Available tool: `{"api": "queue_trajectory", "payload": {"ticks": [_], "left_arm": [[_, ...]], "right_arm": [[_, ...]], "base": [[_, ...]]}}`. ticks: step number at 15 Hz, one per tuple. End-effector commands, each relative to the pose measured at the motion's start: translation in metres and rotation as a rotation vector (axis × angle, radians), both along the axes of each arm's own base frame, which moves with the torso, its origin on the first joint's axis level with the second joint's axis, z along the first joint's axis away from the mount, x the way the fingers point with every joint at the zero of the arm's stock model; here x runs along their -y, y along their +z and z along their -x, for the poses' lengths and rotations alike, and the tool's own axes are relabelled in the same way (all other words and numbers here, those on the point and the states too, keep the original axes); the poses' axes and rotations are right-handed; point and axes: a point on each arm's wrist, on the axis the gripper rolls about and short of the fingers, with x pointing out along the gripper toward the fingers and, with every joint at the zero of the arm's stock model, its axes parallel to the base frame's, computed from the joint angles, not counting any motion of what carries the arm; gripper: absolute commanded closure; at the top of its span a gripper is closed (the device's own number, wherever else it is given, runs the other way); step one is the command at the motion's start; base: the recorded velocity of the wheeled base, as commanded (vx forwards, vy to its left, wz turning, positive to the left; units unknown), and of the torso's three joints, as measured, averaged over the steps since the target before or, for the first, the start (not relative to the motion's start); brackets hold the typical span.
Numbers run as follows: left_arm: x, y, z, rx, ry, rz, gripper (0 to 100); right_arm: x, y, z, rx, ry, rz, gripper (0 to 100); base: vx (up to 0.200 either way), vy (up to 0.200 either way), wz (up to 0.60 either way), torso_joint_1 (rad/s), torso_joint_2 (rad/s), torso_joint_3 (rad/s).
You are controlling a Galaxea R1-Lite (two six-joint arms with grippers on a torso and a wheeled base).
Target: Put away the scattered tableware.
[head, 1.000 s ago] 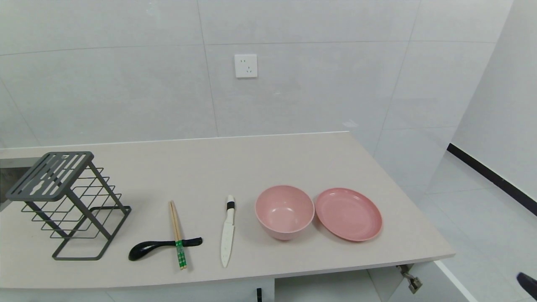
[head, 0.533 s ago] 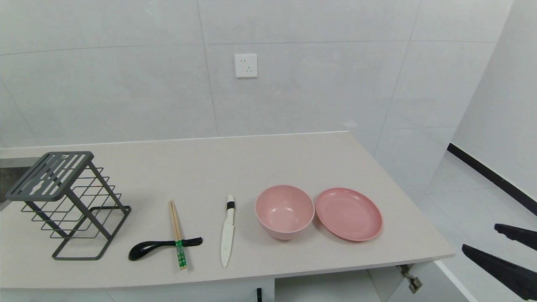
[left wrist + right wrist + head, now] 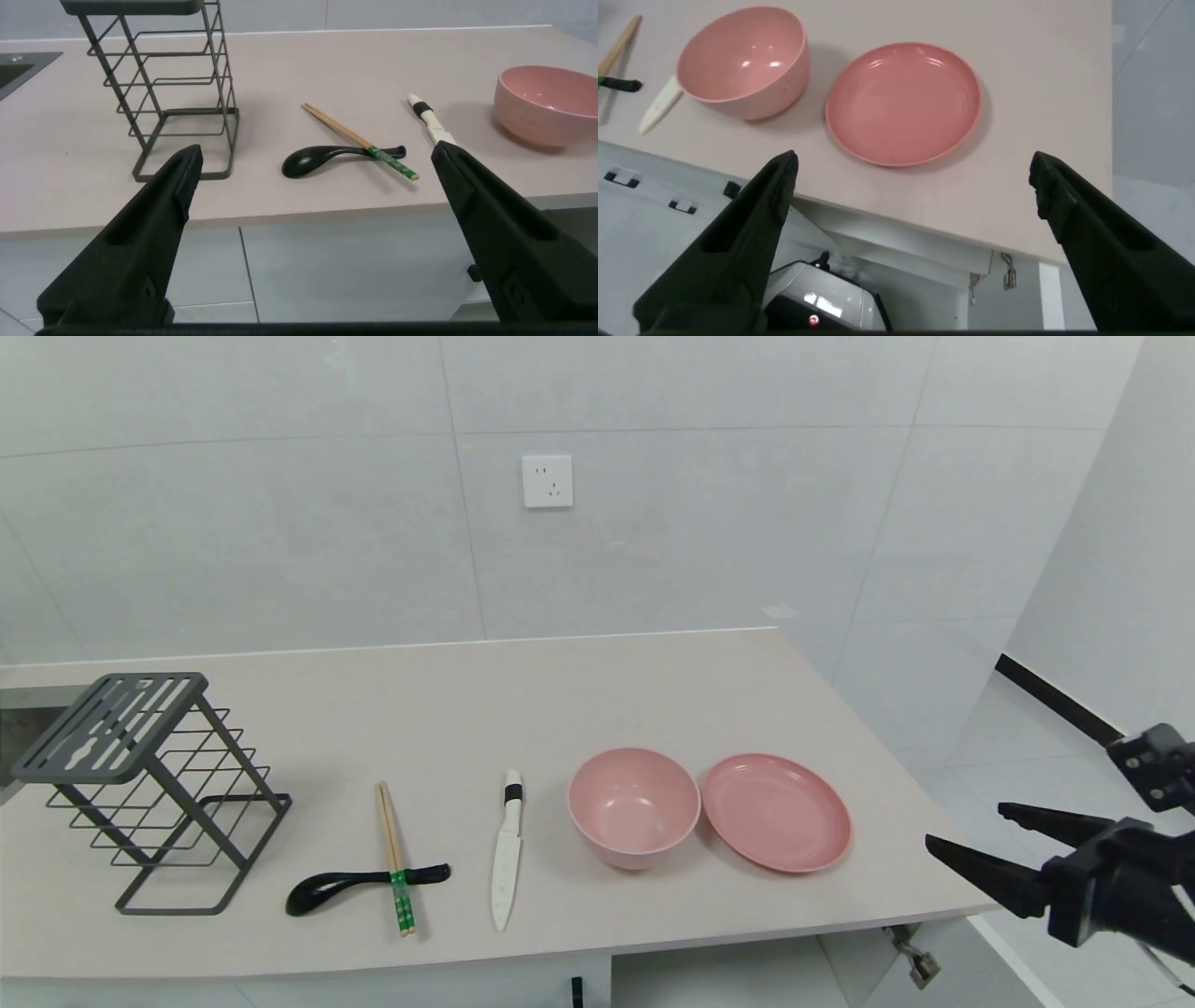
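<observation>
Pink bowl [image 3: 633,807]: upright on the counter [image 3: 467,709], near its front edge, rim just beside the pink plate [image 3: 775,812].
Pink plate: flat on the bowl's right, nearest the counter's right end.
White knife [image 3: 507,849]: left of the bowl, black-banded handle toward the wall.
Chopsticks [image 3: 395,859]: a pair lying across the black spoon's [image 3: 359,882] handle.
Grey wire rack [image 3: 149,784]: at the counter's left end, apart from the tableware.
Right end effector [image 3: 966,828]: fingers spread wide, empty, held off the counter's right front corner, pointing toward the plate, arm roughly level.
Left end effector [image 3: 316,154]: fingers spread wide, empty, held before the counter's front edge, facing spoon and chopsticks.
</observation>
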Motion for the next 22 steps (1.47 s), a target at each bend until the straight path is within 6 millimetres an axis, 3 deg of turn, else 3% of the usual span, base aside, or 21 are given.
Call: {"api": "queue_trajectory", "payload": {"ticks": [1,7,12,16,22], "left_arm": [[0.0,0.0,0.0,-0.001,0.0,-0.001,0],[0.0,0.0,0.0,-0.001,0.0,-0.002,0],[0.0,0.0,0.0,-0.001,0.0,-0.002,0],[0.0,0.0,0.0,-0.001,0.001,-0.002,0],[0.0,0.0,0.0,-0.001,0.0,-0.002,0]], "right_arm": [[-0.002,-0.027,-0.016,-0.115,0.009,0.015,0],[-0.016,-0.039,-0.032,-0.181,0.071,0.026,0],[-0.023,-0.052,-0.068,-0.118,0.074,0.017,0],[-0.026,-0.089,-0.091,-0.106,0.073,0.026,0],[-0.029,-0.102,-0.115,-0.051,0.047,0.022,0]], "base": [[0.0,0.0,0.0,0.0,0.0,0.0],[0.0,0.0,0.0,0.0,0.0,0.0],[0.0,0.0,0.0,0.0,0.0,0.0],[0.0,0.0,0.0,0.0,0.0,0.0],[0.0,0.0,0.0,0.0,0.0,0.0]]}}
